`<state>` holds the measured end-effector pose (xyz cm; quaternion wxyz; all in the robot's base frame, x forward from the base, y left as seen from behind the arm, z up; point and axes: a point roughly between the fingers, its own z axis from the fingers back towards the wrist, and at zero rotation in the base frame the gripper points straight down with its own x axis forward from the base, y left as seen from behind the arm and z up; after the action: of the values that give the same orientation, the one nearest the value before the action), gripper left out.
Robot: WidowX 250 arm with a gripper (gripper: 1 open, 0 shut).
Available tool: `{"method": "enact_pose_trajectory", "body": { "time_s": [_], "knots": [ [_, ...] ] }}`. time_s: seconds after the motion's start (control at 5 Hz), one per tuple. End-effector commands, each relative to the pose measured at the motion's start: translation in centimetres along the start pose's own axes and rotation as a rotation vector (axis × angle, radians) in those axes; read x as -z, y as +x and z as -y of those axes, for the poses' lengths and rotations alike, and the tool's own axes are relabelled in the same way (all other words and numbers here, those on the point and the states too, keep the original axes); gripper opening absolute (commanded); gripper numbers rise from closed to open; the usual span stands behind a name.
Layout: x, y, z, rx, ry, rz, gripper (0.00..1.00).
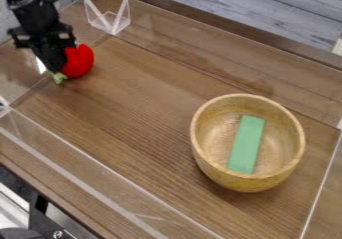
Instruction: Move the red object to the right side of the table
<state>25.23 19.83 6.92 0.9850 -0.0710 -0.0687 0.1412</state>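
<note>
The red object (83, 59), a small round toy fruit, sits on the table (147, 123) at the far left, near the back acrylic wall. Its little green stem piece (59, 78) pokes out at its lower left. My gripper (54, 63) points down right against the fruit's left side. The black fingers (48, 49) are together and shut on the stem end of the fruit. The fruit still rests on the wood.
A wooden bowl (214, 148) holding a flat green block (247, 143) stands at the right. Low clear acrylic walls (107, 18) border the tabletop. Bare wood lies between the fruit and the bowl.
</note>
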Motion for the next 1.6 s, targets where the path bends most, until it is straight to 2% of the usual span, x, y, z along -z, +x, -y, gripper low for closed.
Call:
{"method": "enact_pose_trajectory", "body": {
  "time_s": [0.0, 0.2, 0.4, 0.6, 1.0, 1.4],
  "knots": [
    [-4.8, 1.9, 2.2, 0.070, 0.024, 0.092, 0.00],
    [-5.5, 3.6, 4.9, 0.146, -0.003, 0.105, 0.00],
    [-5.2, 4.3, 6.5, 0.182, -0.014, 0.104, 0.00],
    [-4.3, 4.0, 5.1, 0.212, -0.003, 0.084, 1.00],
    [-2.6, 3.6, 2.6, 0.265, 0.018, 0.044, 1.00],
    [-0.9, 3.1, 1.0, 0.155, 0.060, 0.027, 1.00]
  ]
}}
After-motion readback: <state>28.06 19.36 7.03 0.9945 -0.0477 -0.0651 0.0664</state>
